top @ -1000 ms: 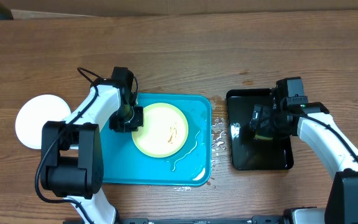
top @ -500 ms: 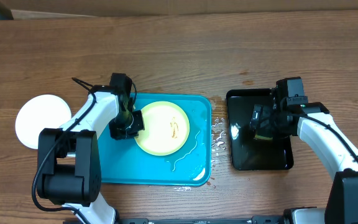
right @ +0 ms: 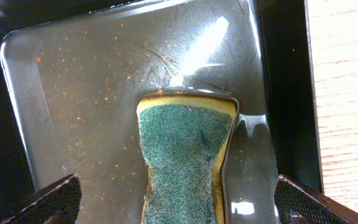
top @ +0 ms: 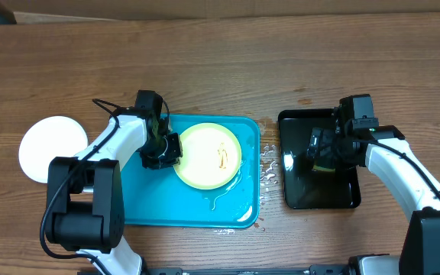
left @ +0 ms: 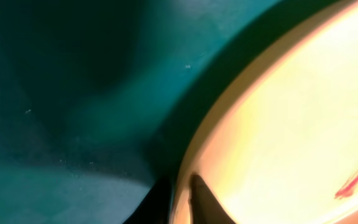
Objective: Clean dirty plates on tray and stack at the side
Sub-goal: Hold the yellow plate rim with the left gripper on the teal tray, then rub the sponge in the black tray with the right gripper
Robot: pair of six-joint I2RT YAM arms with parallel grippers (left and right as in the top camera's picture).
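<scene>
A pale yellow-green plate (top: 208, 155) with a small brown smear lies in the turquoise tray (top: 143, 206), towards its right half. My left gripper (top: 166, 150) is at the plate's left rim. In the left wrist view its two dark fingers sit close together, one on each side of the plate's (left: 291, 124) edge, above the tray floor (left: 73, 93). A white plate (top: 48, 147) rests on the table left of the tray. My right gripper (top: 317, 153) hangs open over the black tray (top: 319, 195), its fingers well apart on either side of a green-topped sponge (right: 185, 155).
Water is spilled on the tray's right side and on the wood between the two trays (top: 266, 164). The black tray's floor (right: 73, 93) is wet and speckled. A cardboard edge runs along the far side of the table (top: 205, 15).
The yellow-green plate has slid right and slightly away across the tray, with my left gripper following at its rim. The right arm and the sponge have not moved.
</scene>
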